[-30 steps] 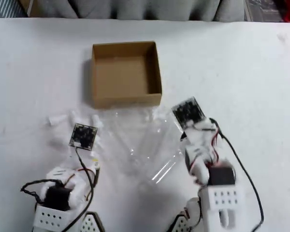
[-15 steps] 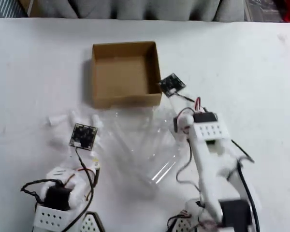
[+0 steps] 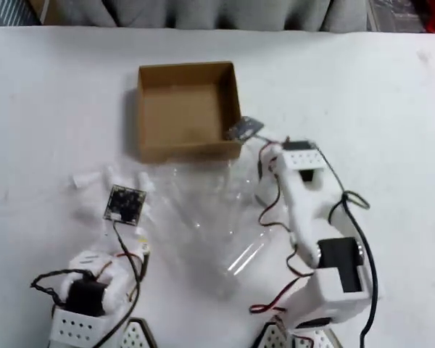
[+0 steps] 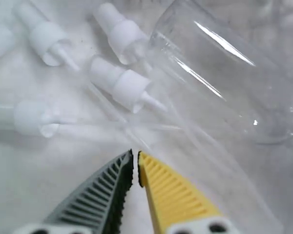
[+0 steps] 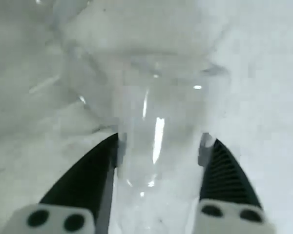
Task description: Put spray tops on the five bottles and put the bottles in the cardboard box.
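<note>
Several clear bottles point(image 3: 210, 210) lie without tops in a pile in front of the cardboard box point(image 3: 188, 109). White spray tops point(image 3: 87, 177) are scattered to their left. My right arm point(image 3: 297, 174) stretches out to the pile's right end, by the box's near right corner. In its wrist view my right gripper point(image 5: 158, 144) is open, with a clear bottle point(image 5: 156, 112) between its black fingers. My left gripper point(image 4: 135, 163) is shut and holds nothing. It hangs just short of several spray tops point(image 4: 124, 87) and a lying bottle point(image 4: 210, 83).
The box is open at the top and empty. Bare white table spreads to the right of the right arm and behind the box. The left arm's base point(image 3: 87, 304) sits at the near left edge.
My right arm has unfolded from near its base and swung forward towards the box's near right corner, coming down over a bottle. The left arm has kept still.
</note>
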Robot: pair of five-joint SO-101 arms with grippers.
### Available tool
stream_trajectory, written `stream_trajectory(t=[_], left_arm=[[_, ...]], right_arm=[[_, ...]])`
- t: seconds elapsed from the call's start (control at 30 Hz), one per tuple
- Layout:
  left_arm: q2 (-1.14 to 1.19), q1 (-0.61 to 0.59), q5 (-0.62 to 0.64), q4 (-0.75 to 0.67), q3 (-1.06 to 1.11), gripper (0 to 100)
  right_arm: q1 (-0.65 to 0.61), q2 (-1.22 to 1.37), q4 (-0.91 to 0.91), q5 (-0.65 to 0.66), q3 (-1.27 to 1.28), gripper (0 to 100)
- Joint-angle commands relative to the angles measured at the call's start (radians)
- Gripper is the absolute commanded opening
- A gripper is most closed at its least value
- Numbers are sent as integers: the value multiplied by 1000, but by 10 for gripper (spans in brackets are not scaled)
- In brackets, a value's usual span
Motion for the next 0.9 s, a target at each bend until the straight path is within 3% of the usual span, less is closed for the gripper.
stream_trajectory(t=[0.0, 0.33, 0.47, 0.87], left_arm=[[-12, -2, -3, 3, -3, 20], [-12, -2, -3, 3, -3, 20], [-12, -2, -3, 3, -3, 20], [-12, -2, -3, 3, -3, 20]], right_arm=[[91, -5, 97, 12, -141, 59], [266, -7, 433, 368, -321, 56], [268, -56, 532, 413, -269, 56], [317, -549, 205, 605, 362, 60]])
